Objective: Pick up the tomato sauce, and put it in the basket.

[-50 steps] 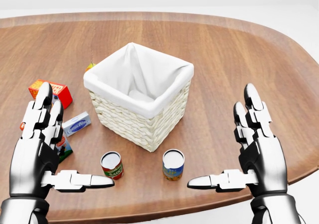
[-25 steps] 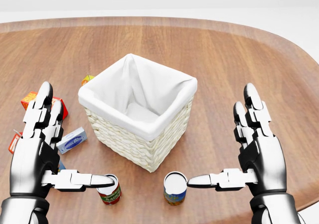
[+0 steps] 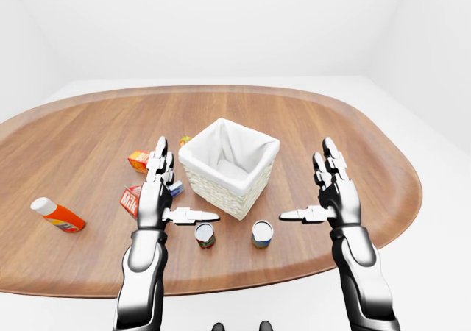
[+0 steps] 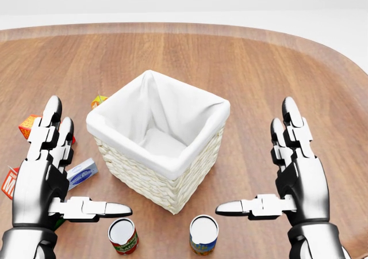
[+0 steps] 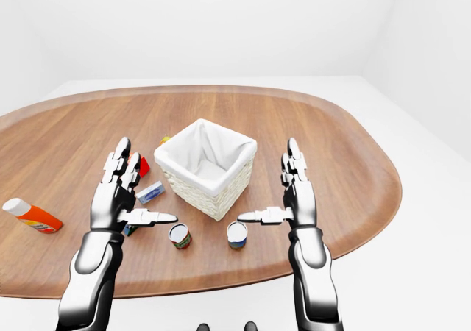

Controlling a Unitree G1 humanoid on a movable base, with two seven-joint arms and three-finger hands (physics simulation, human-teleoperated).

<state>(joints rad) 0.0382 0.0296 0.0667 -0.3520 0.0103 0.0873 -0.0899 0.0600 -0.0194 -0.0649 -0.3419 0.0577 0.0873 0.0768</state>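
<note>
Nothing grasped yet; my left hand (image 4: 43,172) and right hand (image 4: 296,167) hover, fingers spread apart; tomato sauce can (image 4: 123,236) stands outside the basket (image 4: 158,170).

Blue-labelled can (image 4: 203,234) upright on wooden table (image 4: 276,63); orange bottle (image 3: 57,215) lying far left; small blue box (image 4: 82,172)

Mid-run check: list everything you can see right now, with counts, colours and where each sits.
table: 1, brown wood, oval, holds everything
basket: 1, pale wicker, white liner, centre, empty
red-green can: 1, upright, below basket, left
blue-yellow can: 1, upright, below basket, right
blue-white box: 1, left of basket
red-orange boxes: several, left of basket, partly hidden
orange bottle: 1, white cap, lying, far left
left hand: open, empty
right hand: open, empty
</note>
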